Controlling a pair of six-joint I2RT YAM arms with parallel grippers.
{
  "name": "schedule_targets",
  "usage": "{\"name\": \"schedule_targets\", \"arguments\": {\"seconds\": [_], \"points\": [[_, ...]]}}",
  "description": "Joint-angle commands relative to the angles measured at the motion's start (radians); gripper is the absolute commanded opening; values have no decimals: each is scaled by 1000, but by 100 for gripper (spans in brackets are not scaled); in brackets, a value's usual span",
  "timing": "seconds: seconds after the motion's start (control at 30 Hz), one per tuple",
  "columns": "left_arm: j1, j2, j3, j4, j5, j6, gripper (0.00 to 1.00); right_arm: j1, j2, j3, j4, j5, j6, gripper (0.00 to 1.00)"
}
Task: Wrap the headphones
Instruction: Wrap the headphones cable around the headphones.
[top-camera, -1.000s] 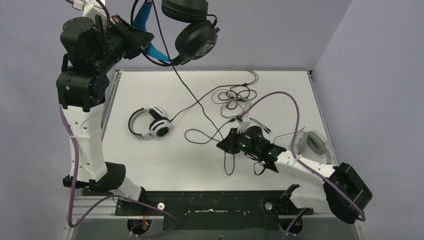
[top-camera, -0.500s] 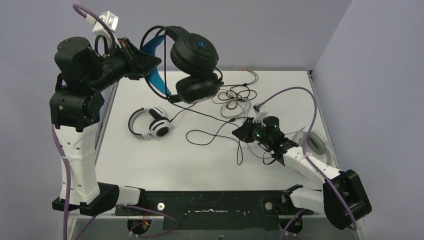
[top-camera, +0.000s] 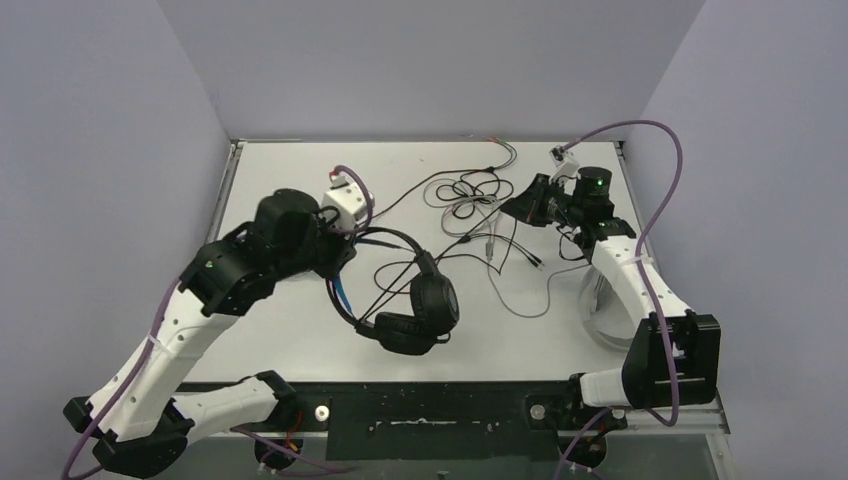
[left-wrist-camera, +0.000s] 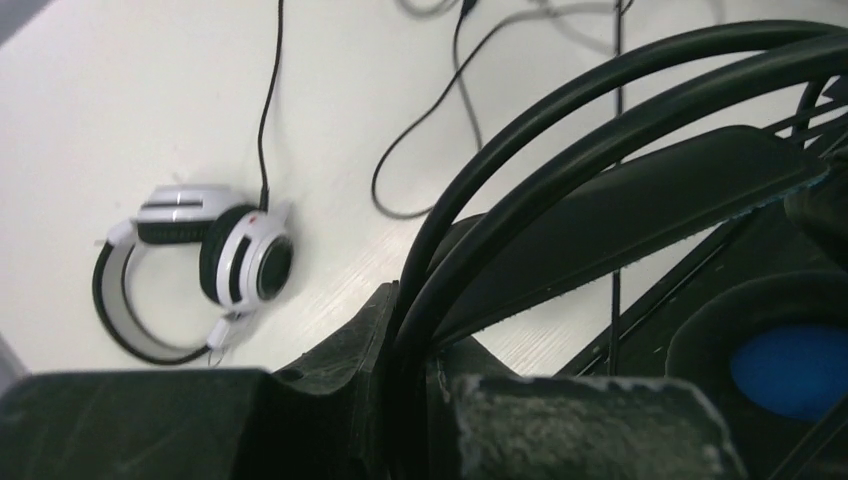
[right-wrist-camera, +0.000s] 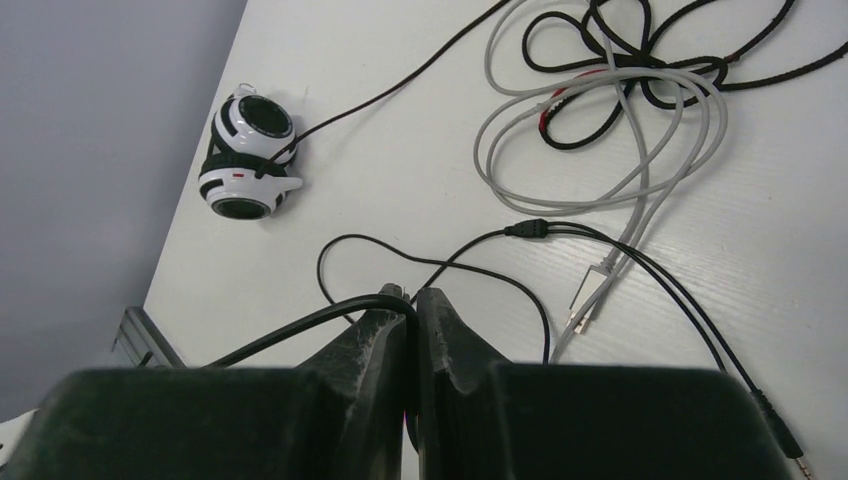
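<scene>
The left gripper (left-wrist-camera: 410, 360) was clamped on the headband (left-wrist-camera: 620, 110) of the black headphones (top-camera: 432, 303), whose ear cups hung above the front middle of the table (top-camera: 290, 170). The right gripper (right-wrist-camera: 412, 300), at the far right, was pinched shut on the black cable (right-wrist-camera: 300, 335). The white headset with black centres (left-wrist-camera: 245, 262) lay flat at the left, any marking on it too small to read. A pale cable bundle (right-wrist-camera: 600, 130) lay coiled at the back, and a grey headset (top-camera: 588, 310) lay under the right arm.

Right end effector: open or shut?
The right end effector is shut: fingers pressed together, pinching the thin black cable.
</scene>
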Motion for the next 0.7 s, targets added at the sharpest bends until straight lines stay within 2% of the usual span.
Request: {"name": "schedule_targets", "arguments": {"seconds": [0.0,0.17,0.3,0.43,0.67], "points": [[-82,-55,-155,-39,-233,76,0,-40,14,129,-101,29,-56,0],[-146,-8,-290,20,-492,88,0,-28,49,265,-219,-66,-84,0],[-144,75,-325,79,-610,108,0,-20,9,329,-271,-64,-81,0],[-149,136,-337,135,-643,112,0,-4,-28,385,-308,-71,-68,0],[-160,151,-345,186,-586,137,0,67,-38,455,-381,-68,-108,0]]}}
